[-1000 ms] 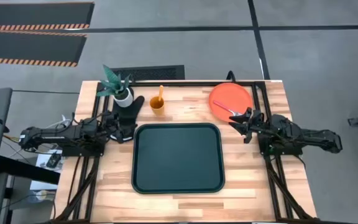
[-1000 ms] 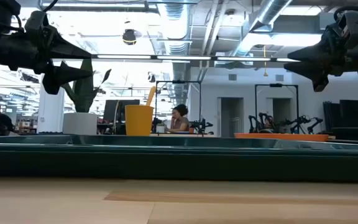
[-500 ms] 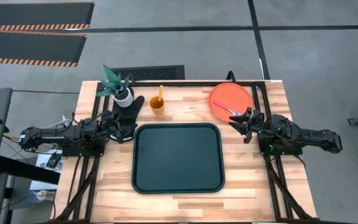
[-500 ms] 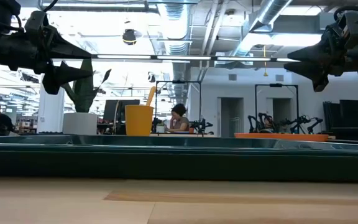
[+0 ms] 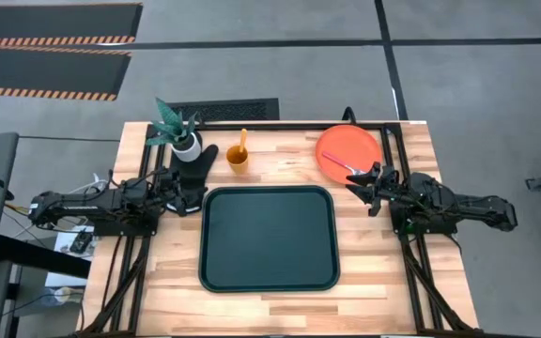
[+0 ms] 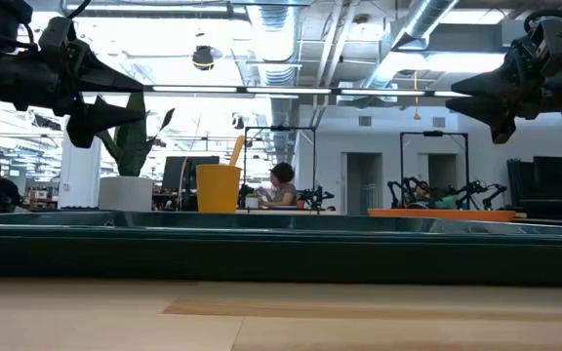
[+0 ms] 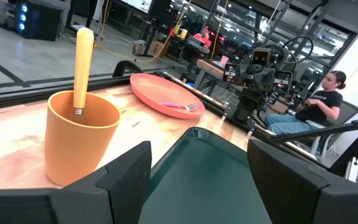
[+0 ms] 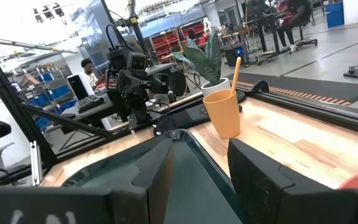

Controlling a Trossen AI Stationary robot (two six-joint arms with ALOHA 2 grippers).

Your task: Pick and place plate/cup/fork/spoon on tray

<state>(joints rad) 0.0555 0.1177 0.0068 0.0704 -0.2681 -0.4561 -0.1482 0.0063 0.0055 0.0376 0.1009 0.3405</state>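
Bare tray [image 5: 269, 238] at table centre; left gripper [image 5: 184, 191] released at its far left corner, right gripper [image 5: 361, 185] released at its far right. Farther: cup [image 5: 239, 159] holding spoon [image 5: 242, 143], far of tray; plate [image 5: 348, 151] bearing fork [image 5: 344, 165], far right

The tray [image 5: 268, 238], dark green-black with rounded corners and a raised rim, lay flat at the bench's middle with nothing on it. Behind its far left corner the small orange cup [image 5: 239, 160] stood upright, the spoon [image 5: 243, 142] standing in it bowl down, orange handle sticking up out of the rim. The round orange-red plate [image 5: 343, 145] lay flat near the far right corner of the bench, well apart from the cup. The fork [image 5: 343, 163] rested on the plate, red-pink handle toward its left edge.
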